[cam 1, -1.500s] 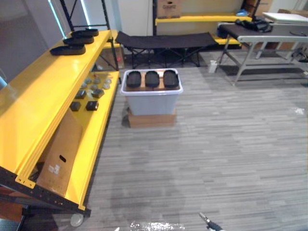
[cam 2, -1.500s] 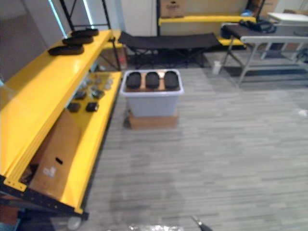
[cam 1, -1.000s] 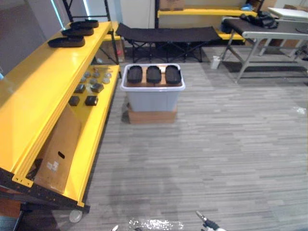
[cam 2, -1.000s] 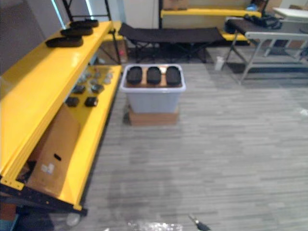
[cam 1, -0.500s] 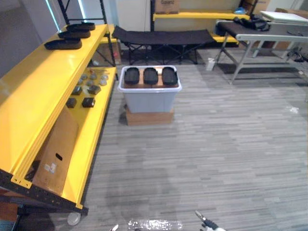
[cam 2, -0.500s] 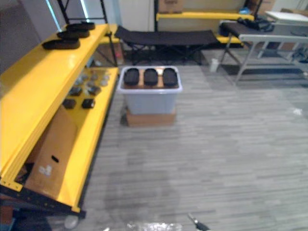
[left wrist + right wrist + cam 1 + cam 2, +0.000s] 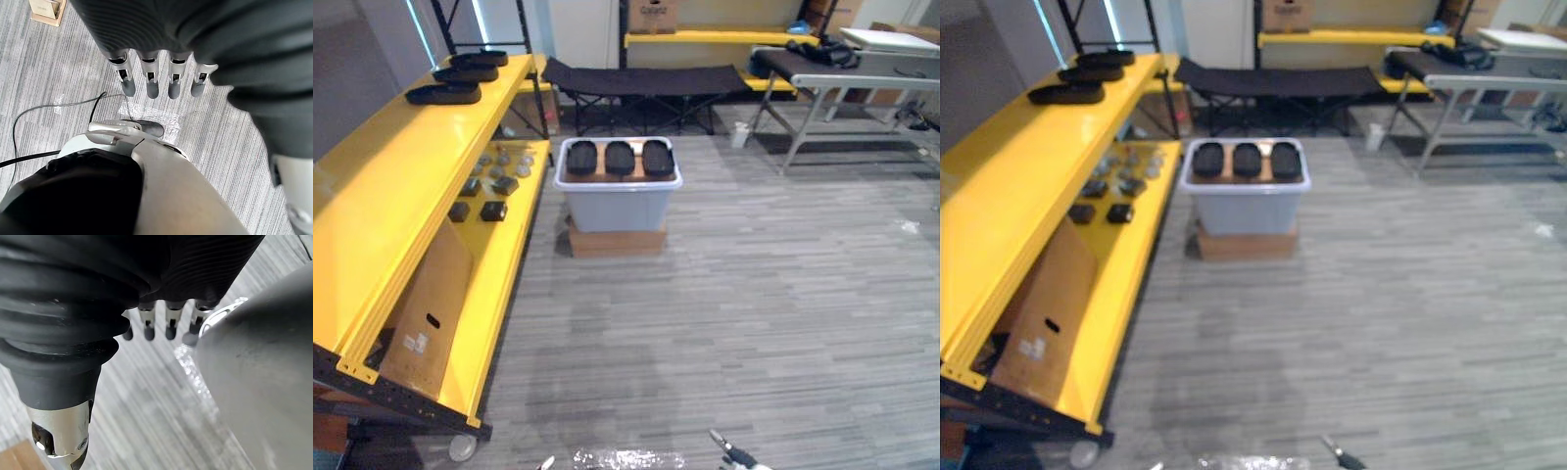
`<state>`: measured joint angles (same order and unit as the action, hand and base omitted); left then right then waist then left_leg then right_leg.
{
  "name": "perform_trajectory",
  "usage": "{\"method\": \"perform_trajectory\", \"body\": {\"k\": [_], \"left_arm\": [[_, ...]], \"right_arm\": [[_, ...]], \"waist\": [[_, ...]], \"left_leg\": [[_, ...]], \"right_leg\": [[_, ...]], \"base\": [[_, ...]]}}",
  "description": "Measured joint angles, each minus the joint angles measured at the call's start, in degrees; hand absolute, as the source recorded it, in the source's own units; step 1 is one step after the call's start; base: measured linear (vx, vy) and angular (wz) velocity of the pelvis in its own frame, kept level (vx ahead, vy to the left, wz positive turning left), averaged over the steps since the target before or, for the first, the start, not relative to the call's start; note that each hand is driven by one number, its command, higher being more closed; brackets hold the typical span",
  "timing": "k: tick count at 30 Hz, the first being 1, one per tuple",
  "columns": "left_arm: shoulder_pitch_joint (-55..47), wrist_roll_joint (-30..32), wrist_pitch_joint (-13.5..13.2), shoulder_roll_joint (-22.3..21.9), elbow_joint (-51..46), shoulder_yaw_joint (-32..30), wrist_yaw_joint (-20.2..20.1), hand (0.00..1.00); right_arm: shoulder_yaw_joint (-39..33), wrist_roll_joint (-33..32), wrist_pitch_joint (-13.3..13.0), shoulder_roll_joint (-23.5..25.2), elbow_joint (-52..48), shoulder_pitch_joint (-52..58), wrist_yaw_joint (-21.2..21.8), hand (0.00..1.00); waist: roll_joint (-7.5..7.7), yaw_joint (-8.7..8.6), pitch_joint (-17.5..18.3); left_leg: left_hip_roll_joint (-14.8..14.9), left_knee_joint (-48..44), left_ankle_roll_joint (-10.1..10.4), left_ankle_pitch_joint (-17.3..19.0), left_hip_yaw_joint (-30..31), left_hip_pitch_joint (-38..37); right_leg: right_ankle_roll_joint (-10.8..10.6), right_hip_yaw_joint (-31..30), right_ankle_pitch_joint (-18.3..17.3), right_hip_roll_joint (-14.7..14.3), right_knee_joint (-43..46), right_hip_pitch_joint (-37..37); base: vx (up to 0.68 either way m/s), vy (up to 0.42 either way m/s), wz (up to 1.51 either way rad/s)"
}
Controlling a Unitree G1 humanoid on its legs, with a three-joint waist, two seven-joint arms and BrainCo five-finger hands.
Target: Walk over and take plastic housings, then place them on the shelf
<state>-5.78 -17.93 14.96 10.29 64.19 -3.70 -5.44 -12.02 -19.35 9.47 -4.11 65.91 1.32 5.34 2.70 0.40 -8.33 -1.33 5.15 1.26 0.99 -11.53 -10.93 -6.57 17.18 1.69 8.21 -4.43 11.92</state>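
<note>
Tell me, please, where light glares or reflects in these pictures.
Left eye view: a pale sheen lies along the yellow shelf top, by the black housings; a glossy floor patch glitters at the bottom edge. Both wrist views: that patch glitters too.

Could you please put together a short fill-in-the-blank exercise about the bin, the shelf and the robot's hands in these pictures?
The pale bin on the cardboard box holds ___ black housings. On the top level of the ___ shelf lie more housings. The left hand and the right hand, fingers straight, hold ___.
Missing words: three; yellow; nothing.
</note>
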Motion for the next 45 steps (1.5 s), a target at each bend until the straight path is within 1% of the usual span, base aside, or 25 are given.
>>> {"method": "perform_trajectory", "body": {"k": [14,19,22,27,36,38,39,40,41,42,43,44,45], "left_arm": [[-0.02,-0.02,-0.42,0.00,0.00,0.09,0.21,0.00],[-0.19,-0.13,-1.75,-0.07,0.06,0.44,1.06,0.00],[-0.40,-0.12,-2.32,-0.21,0.10,0.43,2.32,0.00],[-0.43,-0.13,-2.33,-0.25,0.14,0.43,2.88,0.00],[-0.52,-0.12,-2.41,-0.24,0.23,0.40,2.68,0.00],[-0.53,-0.14,-2.41,-0.26,0.23,0.43,2.69,0.00],[-0.65,-0.10,-2.39,-0.01,0.23,0.49,2.66,0.00],[-0.80,-0.12,-2.35,0.18,0.21,0.52,2.64,0.00],[-1.03,-0.09,-2.33,0.21,0.08,0.68,2.56,0.00],[-1.04,-0.08,-2.35,0.04,0.11,1.01,2.62,0.00],[-1.41,0.01,-2.23,-0.02,0.24,2.53,2.67,0.00],[-1.23,0.06,-2.11,0.11,0.23,2.47,2.66,0.00],[-1.45,0.22,-1.95,0.37,0.25,2.43,2.64,0.00]], "right_arm": [[0.03,0.91,0.01,0.01,0.01,0.01,0.05,0.00],[0.01,1.03,-0.36,0.01,0.02,0.06,0.57,0.00],[-0.06,0.95,-0.68,0.04,0.03,0.06,0.66,0.00],[-0.17,0.37,-0.76,0.07,0.05,0.06,0.51,0.00],[-0.81,-0.26,-0.88,0.18,0.55,0.04,-0.57,0.00],[-1.57,-0.24,-0.91,0.21,0.58,0.15,-0.60,0.00],[-2.32,-0.21,-1.05,0.18,0.48,0.09,-0.67,0.00],[-2.82,-0.23,-1.77,0.24,0.23,0.44,-0.87,0.00],[-3.60,-0.59,-2.36,-0.15,-0.67,1.34,-1.40,0.00],[-4.02,-1.01,-2.82,-0.62,-0.92,1.72,-1.70,0.00],[-4.49,-2.37,-3.71,-1.38,-2.22,1.53,-1.72,0.00],[-5.22,-2.60,-4.35,-1.51,-2.70,1.25,-1.63,0.00],[-5.53,-2.91,-4.60,-1.17,-2.87,1.23,-1.57,0.00]], "waist": [[0.01,0.00,0.00],[0.02,0.01,0.02],[0.03,0.01,0.02],[0.04,0.00,0.02],[0.07,-0.03,0.04],[0.08,-0.10,0.04],[0.46,-0.17,-0.16],[0.43,-0.27,-0.13],[0.57,-0.52,-0.21],[0.20,-0.64,-0.39],[-0.21,-0.51,-0.75],[-0.98,-0.62,-1.90],[-0.41,-0.77,-2.09]], "left_leg": [[-0.21,0.00,-0.14,0.09,-0.03,-0.07],[-0.25,0.00,-0.14,0.09,-0.07,-0.16],[-0.28,0.00,-0.14,0.09,-0.06,-0.19],[-0.31,0.00,-0.15,0.08,-0.06,-0.20],[-0.38,0.00,-0.16,0.10,-0.05,-0.19],[-0.80,0.00,-0.48,0.29,-0.05,-0.27],[-1.11,-0.03,-1.06,0.99,0.01,-0.34],[-1.50,-0.06,-1.81,1.47,-0.10,-0.55],[-2.07,-0.07,-2.98,2.26,-0.21,-1.16],[-1.93,-0.07,-3.29,2.28,-0.21,-1.26],[-1.98,-0.11,-4.14,2.76,-0.36,-2.04],[-1.86,-0.39,-5.09,2.34,-0.32,-3.42],[-1.64,-0.39,-5.19,2.45,-0.25,-4.22]], "right_leg": [[-0.04,0.00,0.02,0.22,0.00,0.08],[-0.07,-0.02,0.05,0.29,0.01,0.17],[-0.07,-0.01,0.06,0.31,0.01,0.21],[-0.08,-0.01,0.06,0.34,0.01,0.23],[-0.07,-0.10,0.04,0.37,0.01,0.17],[-0.20,-0.10,-0.05,0.80,0.09,0.18],[-0.77,-0.03,-1.48,1.40,1.99,-0.54],[-1.70,0.02,-3.32,2.43,5.30,-1.94],[-3.86,-0.09,-5.24,4.31,11.36,-3.76],[-4.64,-0.20,-5.85,4.92,16.14,-5.63],[-4.18,-1.64,-5.03,6.95,29.92,-12.36],[-2.82,-2.12,-4.73,7.91,36.32,-15.05],[-1.99,-2.78,-5.90,7.87,38.62,-16.02]], "base": [[0.00,0.000,0.00],[0.00,0.000,0.00],[0.00,0.000,0.00],[0.00,0.000,0.00],[0.00,0.000,0.00],[0.01,0.050,0.00],[0.02,0.084,0.07],[0.05,0.117,0.18],[0.05,0.117,0.20],[-0.02,0.217,0.10],[-0.08,0.221,0.01],[-0.13,0.238,0.03],[-0.12,0.156,0.19]]}}
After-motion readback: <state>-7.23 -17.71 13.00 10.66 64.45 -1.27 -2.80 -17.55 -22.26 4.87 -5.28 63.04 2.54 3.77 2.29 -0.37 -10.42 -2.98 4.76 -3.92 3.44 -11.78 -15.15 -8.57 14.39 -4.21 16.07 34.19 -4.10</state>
